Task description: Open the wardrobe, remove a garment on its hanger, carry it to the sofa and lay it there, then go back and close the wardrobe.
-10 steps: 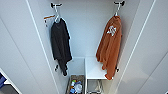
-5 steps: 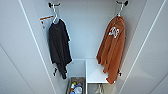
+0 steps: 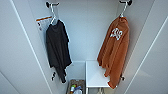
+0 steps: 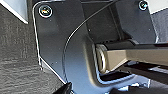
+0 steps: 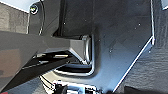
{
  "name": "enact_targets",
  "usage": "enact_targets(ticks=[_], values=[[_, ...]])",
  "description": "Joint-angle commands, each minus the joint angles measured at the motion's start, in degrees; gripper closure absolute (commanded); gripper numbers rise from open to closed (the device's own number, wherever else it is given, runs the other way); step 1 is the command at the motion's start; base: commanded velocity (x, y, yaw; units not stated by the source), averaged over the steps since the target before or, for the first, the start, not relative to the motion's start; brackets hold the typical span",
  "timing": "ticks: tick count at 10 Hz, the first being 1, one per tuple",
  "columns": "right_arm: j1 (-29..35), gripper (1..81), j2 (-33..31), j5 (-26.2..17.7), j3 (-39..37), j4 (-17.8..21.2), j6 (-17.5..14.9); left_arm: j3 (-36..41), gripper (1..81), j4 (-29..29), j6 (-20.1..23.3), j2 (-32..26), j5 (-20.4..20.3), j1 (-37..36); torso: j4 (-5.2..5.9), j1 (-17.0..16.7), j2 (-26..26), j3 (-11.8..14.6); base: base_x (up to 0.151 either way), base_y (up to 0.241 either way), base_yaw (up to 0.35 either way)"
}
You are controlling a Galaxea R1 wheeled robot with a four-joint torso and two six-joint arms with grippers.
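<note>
Wardrobe [image 3: 22, 50] doors stand open, so step one looks done. Orange shirt [image 3: 115, 50] hangs on its hanger [image 3: 123, 12] at 2 o'clock, black shirt [image 3: 58, 50] at 10. Untouched; carry, lay, close remain. Gripper fingers: cannot tell.

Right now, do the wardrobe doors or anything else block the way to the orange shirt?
Nothing visible does. Both doors stand open and the orange shirt hangs free on its hanger at the right, apart from the black shirt.
</note>
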Motion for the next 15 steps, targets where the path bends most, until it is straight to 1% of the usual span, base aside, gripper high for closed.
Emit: enact_targets(ticks=[1, 15], values=[[1.4, 1.0, 0.3, -2.7, 0.1, 0.2, 0.1, 0.2, 1.0, 0.1, 0.2, 0.0, 3.2, -1.3, 0.0, 0.0, 0.0, 0.0, 0.114, 0.0, 0.0], [1.5, 1.0, 0.3, -2.4, 0.4, 0.2, -0.2, 0.3, 1.0, 0.2, 0.2, 0.3, 3.1, -1.1, 0.0, 0.0, 0.0, 0.0, 0.113, 0.0, 0.0]])
